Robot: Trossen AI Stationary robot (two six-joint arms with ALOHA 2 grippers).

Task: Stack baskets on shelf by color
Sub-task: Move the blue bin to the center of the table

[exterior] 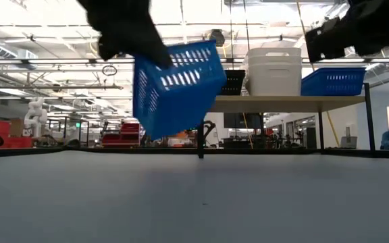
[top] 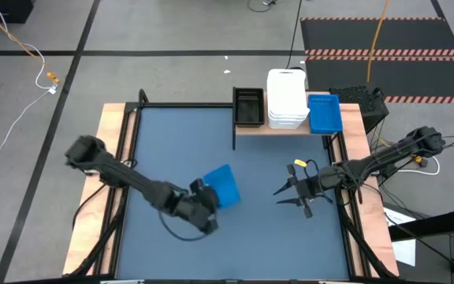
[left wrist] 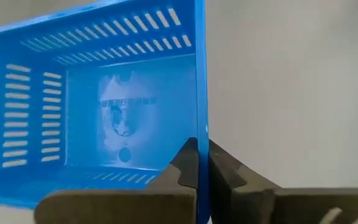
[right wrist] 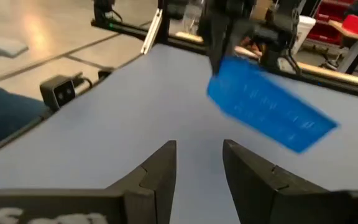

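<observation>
A bright blue basket [top: 223, 185] [exterior: 177, 88] hangs tilted in the air over the middle of the table, held by my left gripper [top: 203, 207] [left wrist: 202, 163], which is shut on it. My right gripper [top: 292, 194] [right wrist: 199, 158] hovers open to the basket's right and touches nothing; its wrist view shows the basket [right wrist: 269, 109] ahead. The shelf [top: 290, 131] [exterior: 282, 103] at the table's far edge carries a black basket [top: 248, 106], a stack of white baskets [top: 287, 99] [exterior: 274, 71] and another blue basket [top: 325, 113] [exterior: 333, 81]. My left gripper pinches one side wall of the blue basket at its rim [left wrist: 200, 134], one finger [left wrist: 182, 165] inside the basket and the other finger [left wrist: 229, 169] outside. It comes at the basket from the table's left and near side. The basket is lifted clear and tilted, its opening turned toward the gripper.
The dark blue-grey tabletop [top: 180, 142] lies bare between the arms and the shelf. A black frame post [exterior: 200, 138] holds up the shelf's left end. Cables and a black box [top: 365, 102] sit off the table's far right corner.
</observation>
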